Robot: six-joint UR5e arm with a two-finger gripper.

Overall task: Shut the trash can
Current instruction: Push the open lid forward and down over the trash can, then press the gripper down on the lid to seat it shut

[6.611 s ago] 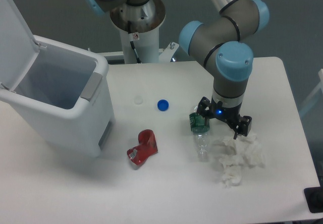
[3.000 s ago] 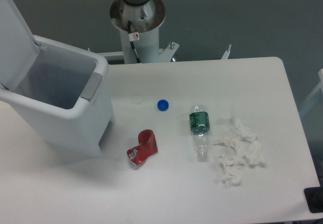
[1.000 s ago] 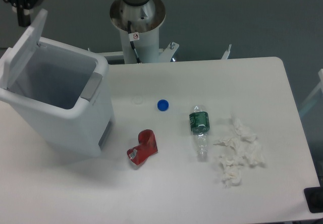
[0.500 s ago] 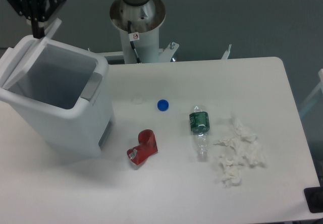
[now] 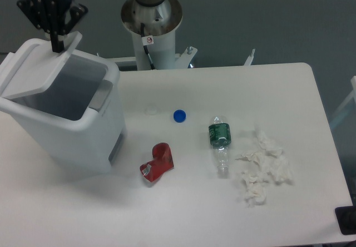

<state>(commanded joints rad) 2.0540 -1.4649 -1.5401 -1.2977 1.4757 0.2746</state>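
The trash can (image 5: 83, 130) is a large white bin at the left of the table, with a grey front latch (image 5: 101, 95). Its flat white lid (image 5: 39, 69) is tilted partway down over the opening, still raised at the far edge, and part of the inside shows. My black gripper (image 5: 56, 47) hangs at the top left, fingertips pressed against the lid's raised far edge. Its fingers look close together with nothing held between them.
On the table lie a crushed red can (image 5: 158, 162), a blue bottle cap (image 5: 179, 115), a clear cap (image 5: 152, 110), a plastic bottle with a green label (image 5: 221, 142) and crumpled white tissue (image 5: 262, 167). The robot's base column (image 5: 151, 19) stands behind the table.
The gripper has travelled from the bottle on the right to the top left behind the bin, then moved right and down against the lid. The lid has swung from upright to partly lowered.
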